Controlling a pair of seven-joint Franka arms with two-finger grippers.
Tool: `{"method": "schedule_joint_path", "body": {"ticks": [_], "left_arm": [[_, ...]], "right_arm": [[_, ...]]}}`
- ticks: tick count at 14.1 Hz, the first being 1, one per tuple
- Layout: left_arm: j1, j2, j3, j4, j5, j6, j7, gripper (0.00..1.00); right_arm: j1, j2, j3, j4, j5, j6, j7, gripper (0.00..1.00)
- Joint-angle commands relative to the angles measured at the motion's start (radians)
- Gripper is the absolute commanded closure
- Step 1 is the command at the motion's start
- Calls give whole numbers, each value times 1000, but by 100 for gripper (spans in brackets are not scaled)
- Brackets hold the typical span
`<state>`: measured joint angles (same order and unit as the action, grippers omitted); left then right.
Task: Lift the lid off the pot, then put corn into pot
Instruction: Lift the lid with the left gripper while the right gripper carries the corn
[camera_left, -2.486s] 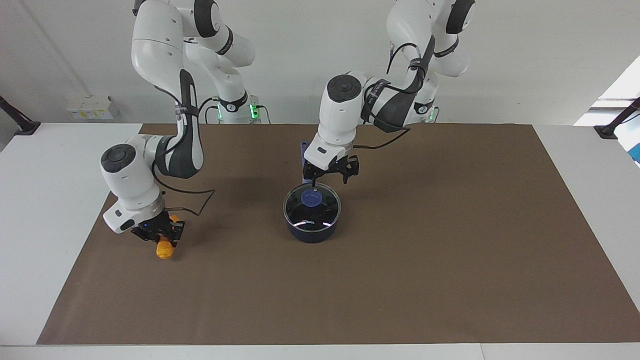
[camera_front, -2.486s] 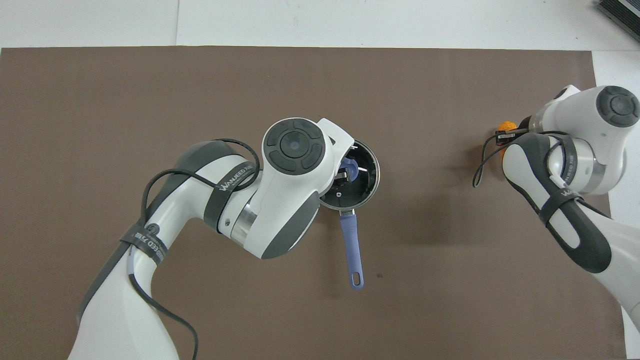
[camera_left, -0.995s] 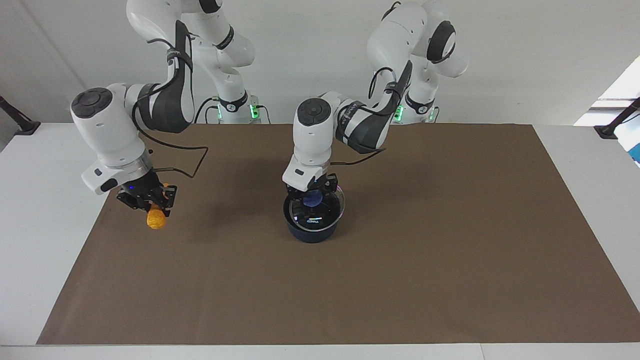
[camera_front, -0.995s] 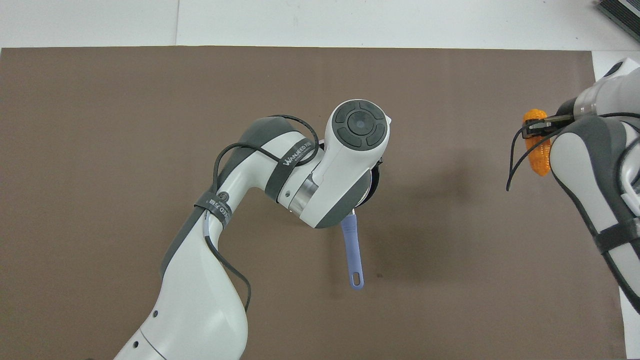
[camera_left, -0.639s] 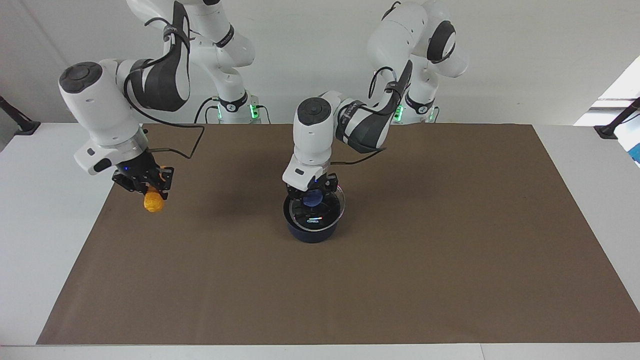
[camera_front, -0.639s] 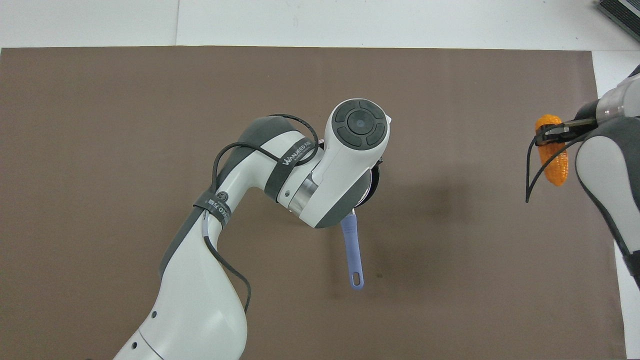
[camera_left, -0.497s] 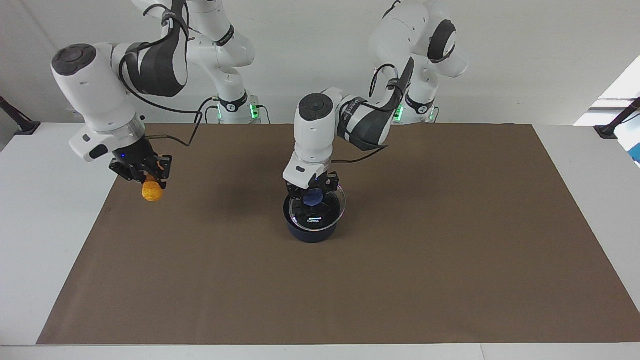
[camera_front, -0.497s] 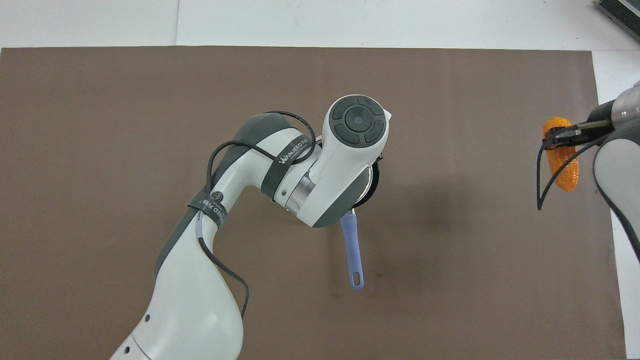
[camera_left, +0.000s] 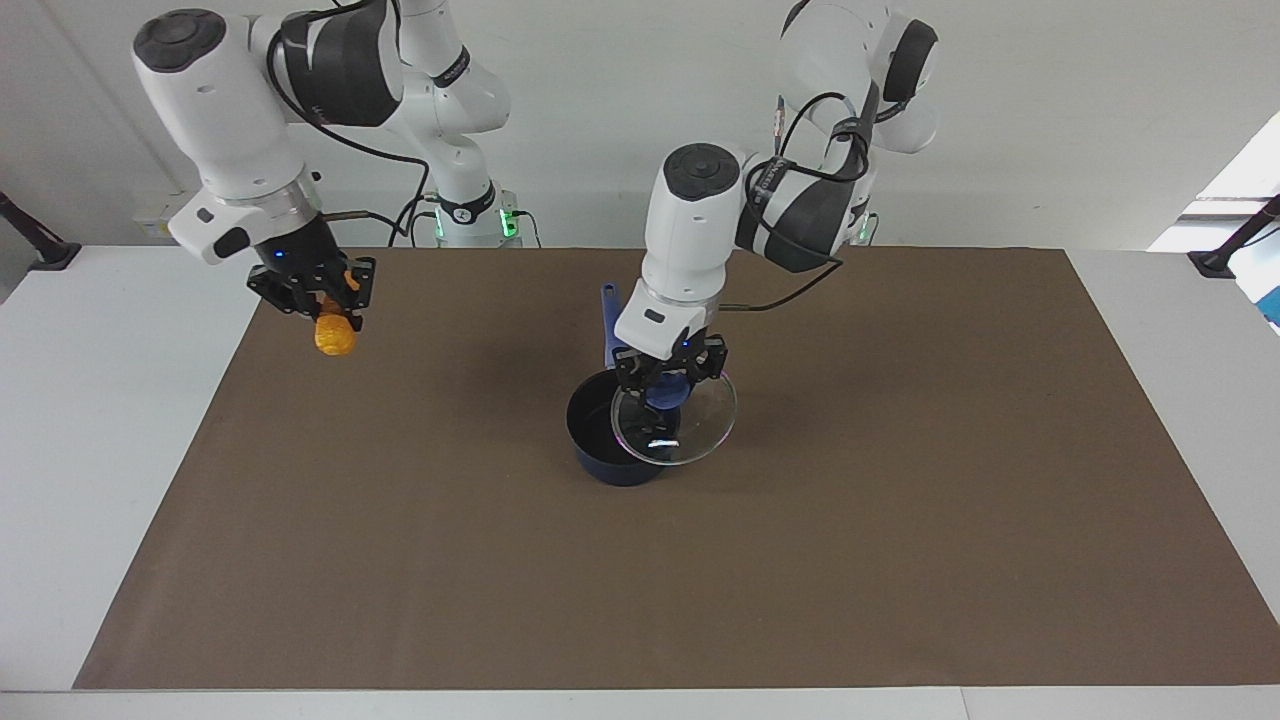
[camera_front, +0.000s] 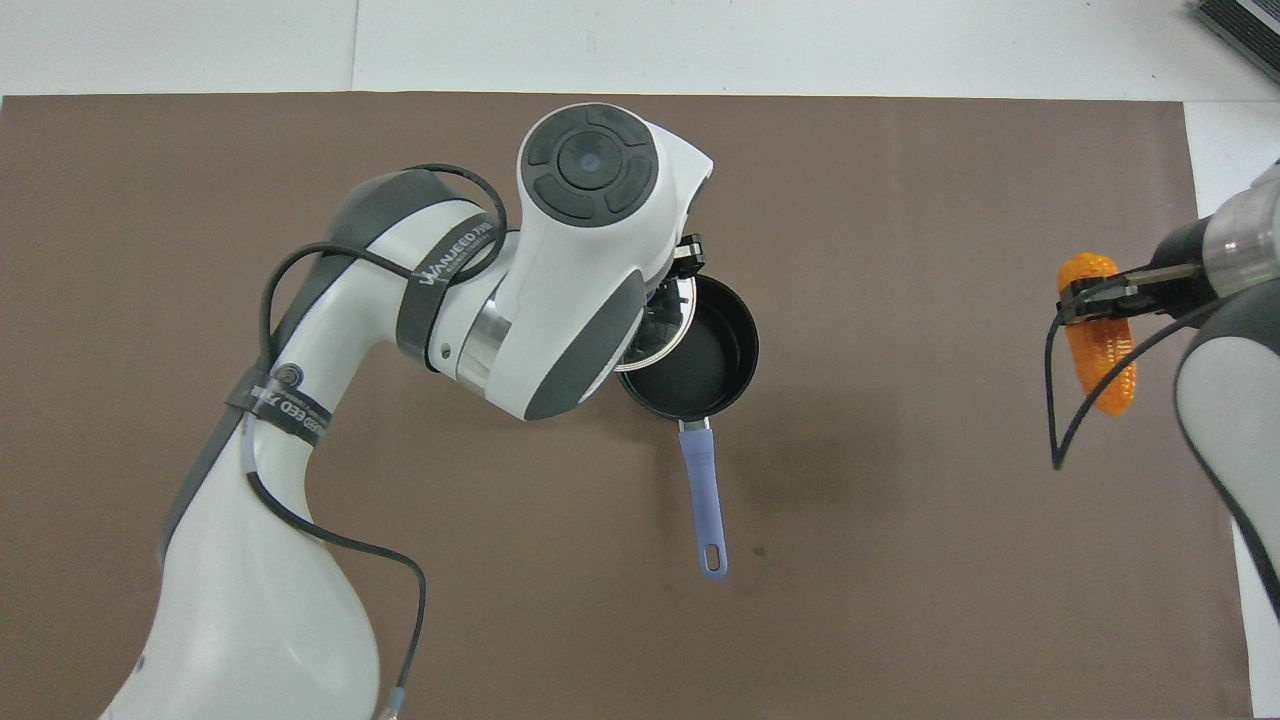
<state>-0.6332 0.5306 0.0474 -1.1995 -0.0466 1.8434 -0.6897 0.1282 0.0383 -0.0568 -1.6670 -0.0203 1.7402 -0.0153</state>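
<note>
- Facing view shows you the left end effector (camera_left: 669, 374) clamped on the blue knob of the lid (camera_left: 674, 418), with a finger on each side of the knob.
- Your lid hangs in the air, clear of the pot (camera_left: 603, 436). It is tilted a little and shifted toward the left arm's end of the worktop (camera_left: 900, 500), so it overlaps only part of the pot's mouth.
- Look at the overhead view and you see most of the pot's black inside uncovered; the lid's rim (camera_front: 680, 318) peeks out from under the left arm's wrist.
- Your pot stands on the brown mat near the middle of the worktop, with its long blue handle (camera_front: 704, 500) pointing toward the robots.
- Next, the right end effector (camera_left: 322, 291) is closed on the corn (camera_left: 334, 336), gripping it nearer one end so the cob lies roughly level across the fingers.
- You have that corn raised high over the edge of the mat at the right arm's end of the worktop, well apart from the pot.
- From overhead, the corn (camera_front: 1097, 334) shows as an orange cob with the dark fingers (camera_front: 1080, 296) pinching it near one end.
</note>
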Motion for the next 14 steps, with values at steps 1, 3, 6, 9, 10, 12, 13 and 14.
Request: {"method": "schedule_joint_path", "body": {"ticks": [1,3,6,9,10,12,13,14], "left_arm": [[81,-98,-4,-112,-32,-9,163,100],[142,-136,-6,-172,-50,-6,287,100],[239,-172,-6,-242,-117,-3,445,100],[312,-211,-6,-336,-122,49,589,100],[328,-230,-6,-379,-134,80,634,100],[369,-267,-6,-458,-157,129,728,100],[388,-282,-6,-485,-162,143,761,100],[408,-294,-4,-512,-171,149,795,100]], "right_arm": [[92,17,5,-4,-26,-2,118,100],[175,89,8,30,-23,-2,212,100],[302,265,8,191,-13,8,417,100],[370,357,8,242,-10,76,515,100],[381,377,8,242,-9,105,521,100],[384,423,9,259,-9,160,521,100],[384,454,18,288,-6,165,521,100],[386,491,37,321,-6,165,529,100]]}}
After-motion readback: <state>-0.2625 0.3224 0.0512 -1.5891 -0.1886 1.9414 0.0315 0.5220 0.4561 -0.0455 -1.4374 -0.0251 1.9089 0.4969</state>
